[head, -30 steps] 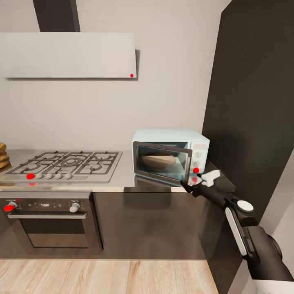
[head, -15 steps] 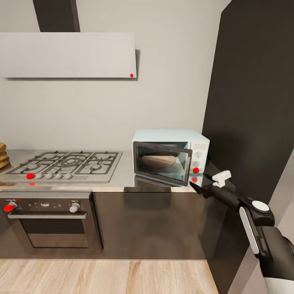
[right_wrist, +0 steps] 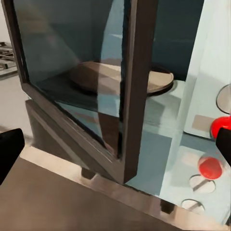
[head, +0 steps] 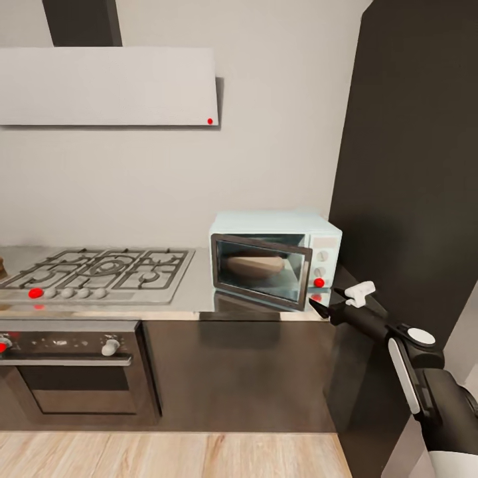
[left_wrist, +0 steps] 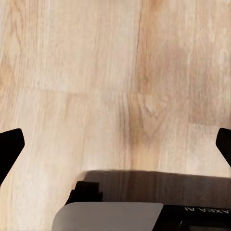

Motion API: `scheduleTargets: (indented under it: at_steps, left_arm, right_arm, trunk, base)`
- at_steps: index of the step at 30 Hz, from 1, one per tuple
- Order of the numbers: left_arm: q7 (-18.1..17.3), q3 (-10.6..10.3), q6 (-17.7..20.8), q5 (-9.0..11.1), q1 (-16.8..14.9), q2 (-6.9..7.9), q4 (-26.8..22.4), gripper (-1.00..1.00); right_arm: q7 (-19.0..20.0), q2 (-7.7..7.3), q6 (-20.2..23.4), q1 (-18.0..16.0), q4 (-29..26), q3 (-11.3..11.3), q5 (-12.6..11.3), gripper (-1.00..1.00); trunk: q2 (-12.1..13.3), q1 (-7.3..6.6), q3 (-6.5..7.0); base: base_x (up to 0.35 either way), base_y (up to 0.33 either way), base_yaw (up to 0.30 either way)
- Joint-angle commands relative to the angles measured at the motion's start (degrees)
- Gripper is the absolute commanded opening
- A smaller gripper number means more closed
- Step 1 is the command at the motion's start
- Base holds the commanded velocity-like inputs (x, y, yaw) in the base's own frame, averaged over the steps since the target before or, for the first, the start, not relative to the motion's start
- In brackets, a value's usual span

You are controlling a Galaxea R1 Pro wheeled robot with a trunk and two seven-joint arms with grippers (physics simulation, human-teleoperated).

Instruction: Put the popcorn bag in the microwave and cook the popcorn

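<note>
- The camera on the robot's head has shifted a little since a second ago, so the whole kitchen scene sits slightly differently in view; the hob (head: 99, 269) and oven (head: 73, 362) now lie further to the left.
- The right gripper (head: 317, 305) has drawn back from the microwave (head: 275, 255) and now hangs just off the front edge of the worktop (head: 199, 292), below and beside the door's free corner.
- The microwave door (head: 264, 269) stands partly ajar, swung out a short way, with a round plate (right_wrist: 120, 77) visible inside through the glass.
- In the right wrist view the door's dark free edge (right_wrist: 137, 91) points almost straight at the camera, with the red button (right_wrist: 222, 127) on the control panel beside it.
- The right jaws look wide apart, tips at either side of that view, and hold nothing.
- The left jaws, seen over the wooden floor (left_wrist: 115, 82), are also spread wide and empty.
- The popcorn bag cannot be seen in the current views, so it has probably yet to be fetched.
- My reading: the door needs to open further before a bag can pass.
- Room is tight on the right, where a tall black cabinet (head: 411, 166) stands just beside the microwave.
- There is bare worktop between hob and microwave.
</note>
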Motion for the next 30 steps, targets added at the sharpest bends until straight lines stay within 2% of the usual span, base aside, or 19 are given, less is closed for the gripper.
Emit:
scheduleTargets:
  at_steps: [1,19,27,30]
  left_arm:
    - [0.0,0.3,-0.2,0.0,0.0,-0.04,0.0,1.00]
    - [0.0,0.2,-0.2,-0.3,0.0,-0.04,0.0,1.00]
    - [0.0,0.4,-0.2,0.3,0.0,-0.04,0.0,1.00]
    - [0.0,0.3,-0.2,0.2,0.0,-0.04,0.0,1.00]
  right_arm:
    - [0.2,0.00,0.4,0.0,-0.1,-0.1,-0.1,1.00]
    - [0.3,-0.10,-0.2,0.0,-0.2,0.1,0.0,1.00]
    - [0.4,-0.07,-0.1,0.0,-0.1,0.1,0.0,1.00]
    - [0.4,-0.09,-0.1,0.0,-0.1,0.1,0.0,1.00]
  trunk:
    - [0.0,0.02,-0.06]
    - [0.0,0.02,-0.06]
    - [0.0,0.02,-0.06]
    - [0.0,0.02,-0.06]
  base:
    - [0.083,0.000,0.000]
    - [0.063,-0.056,0.000]
    - [0.264,-0.001,0.000]
    - [0.066,0.000,0.000]
